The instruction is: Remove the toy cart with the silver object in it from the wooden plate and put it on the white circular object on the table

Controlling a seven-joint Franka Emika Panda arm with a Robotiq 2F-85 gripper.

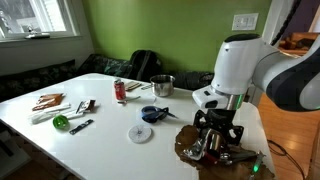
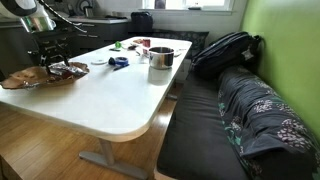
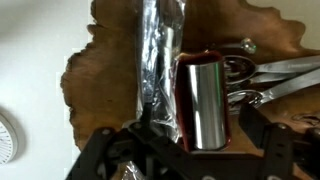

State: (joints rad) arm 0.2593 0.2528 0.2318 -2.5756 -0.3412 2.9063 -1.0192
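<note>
Arm (image 1: 262, 72) reaches straight down over wooden plate (image 3: 100, 85), near right. Gripper (image 3: 185, 160) spread wide, straddling toy cart (image 3: 180, 105) containing silver object (image 3: 207, 100); nothing clamped, contact indiscernible.

A steel pot (image 1: 162, 86), a red can (image 1: 120, 91) and a blue object (image 1: 153, 114) stand on the table (image 1: 100, 145), apart from the jaws. A black backpack (image 1: 146, 63) lies farther off. Silver utensils (image 3: 285, 72) lie just beside the jaws.
</note>
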